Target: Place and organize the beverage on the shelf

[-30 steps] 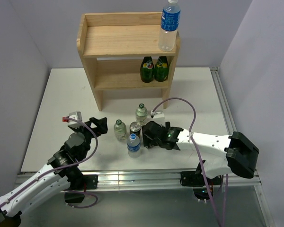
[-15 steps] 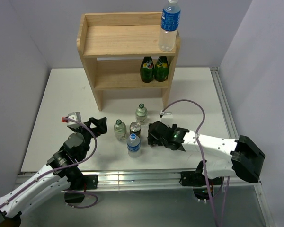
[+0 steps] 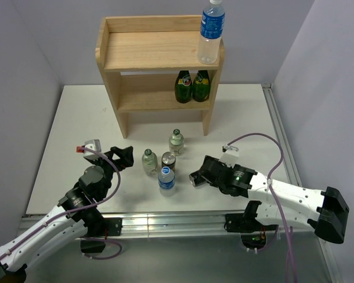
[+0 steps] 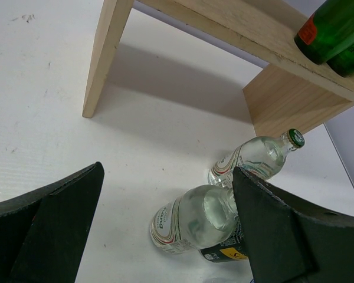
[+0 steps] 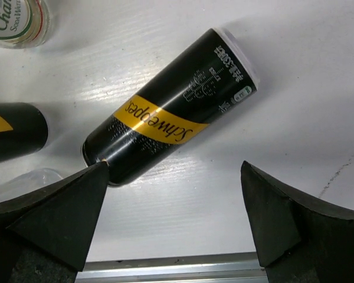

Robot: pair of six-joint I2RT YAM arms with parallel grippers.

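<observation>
Left gripper (image 3: pixel 121 155), lower left: wide open, holding nothing. On the table (image 3: pixel 76 118), centre: left glass bottle (image 3: pixel 148 161), upright can (image 3: pixel 169 160), water bottle (image 3: pixel 166 179) and rear glass bottle (image 3: pixel 176 141), close together. Shelf (image 3: pixel 147 50), upper centre: 1 plastic bottle (image 3: pixel 211 29) at the top tier's right corner, 2 green bottles (image 3: pixel 183 87) on the lower tier. Right gripper (image 3: pixel 194 177), lower right: wide open, holding nothing. A fallen can (image 5: pixel 171 127) lies on its side just ahead of it.

At the top right corner of the shelf (image 3: pixel 153 50), the water bottle (image 3: pixel 211 35) has its cap cut by the picture's upper edge. On the shelf's lower board, the left wrist view shows only parts of two green bottles (image 4: pixel 333 26). In front of the shelf, a dark can (image 4: pixel 221 254) sits mostly hidden behind a glass bottle (image 4: pixel 194 221), its label unreadable.
</observation>
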